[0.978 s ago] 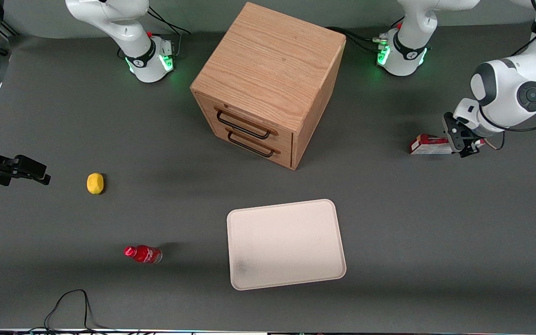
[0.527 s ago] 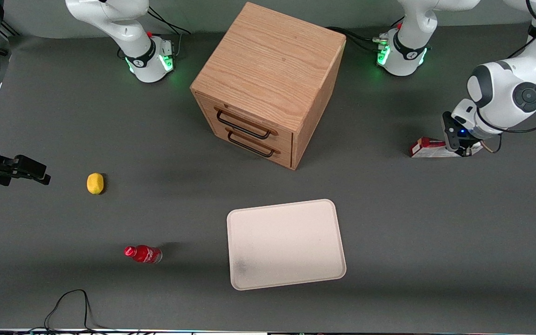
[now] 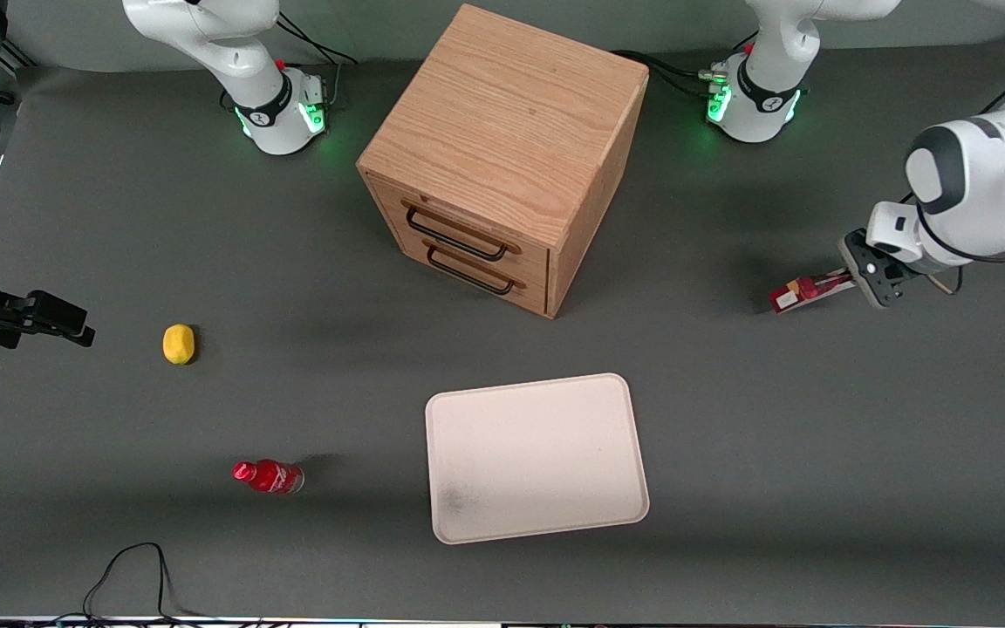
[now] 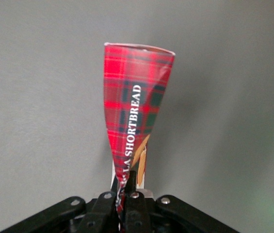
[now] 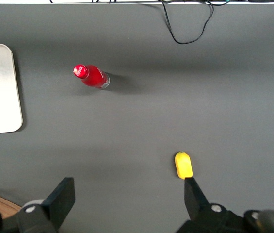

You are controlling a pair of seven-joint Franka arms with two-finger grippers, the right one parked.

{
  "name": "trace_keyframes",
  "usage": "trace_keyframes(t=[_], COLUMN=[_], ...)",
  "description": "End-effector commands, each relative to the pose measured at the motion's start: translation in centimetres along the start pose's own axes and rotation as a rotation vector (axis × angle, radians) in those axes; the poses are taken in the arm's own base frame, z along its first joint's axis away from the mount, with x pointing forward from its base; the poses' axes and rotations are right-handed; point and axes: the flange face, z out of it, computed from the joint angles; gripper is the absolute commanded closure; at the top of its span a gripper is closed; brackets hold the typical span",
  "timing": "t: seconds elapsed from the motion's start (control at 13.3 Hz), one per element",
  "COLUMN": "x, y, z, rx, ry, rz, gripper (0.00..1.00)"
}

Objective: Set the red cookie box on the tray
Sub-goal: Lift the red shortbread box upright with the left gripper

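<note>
The red cookie box (image 3: pixel 803 290) is a long slim red tartan carton with white lettering. It hangs tilted just above the table at the working arm's end, level with the cabinet's front. My left gripper (image 3: pixel 851 277) is shut on one end of it. In the left wrist view the fingers (image 4: pixel 133 187) pinch the box (image 4: pixel 134 107) and crush that end flat. The cream-white tray (image 3: pixel 536 457) lies nearer to the front camera than the cabinet, well apart from the box.
A wooden drawer cabinet (image 3: pixel 502 157) stands in the middle of the table, farther from the camera than the tray. A small red bottle (image 3: pixel 269 476) and a yellow lemon (image 3: pixel 178 343) lie toward the parked arm's end. A black cable (image 3: pixel 132 571) lies at the near edge.
The gripper closed on the box's end and lifted it off the table. The box now tilts, and the arm has shifted slightly toward the working arm's end.
</note>
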Motion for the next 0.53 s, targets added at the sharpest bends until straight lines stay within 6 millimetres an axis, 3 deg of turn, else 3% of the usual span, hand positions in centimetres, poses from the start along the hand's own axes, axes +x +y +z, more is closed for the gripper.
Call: trace_keyframes(t=[0.0, 0.23, 0.45], x=[6.6, 15.4, 25.5], y=[0.6, 2.8, 4.3], z=[-8.3, -15.2, -18.8], rx=[0.001, 0.064, 0.084], ry=[0.0, 0.046, 0.09], rz=[-0.233, -0.506, -0.69], gripper=[1.0, 1.0, 1.0])
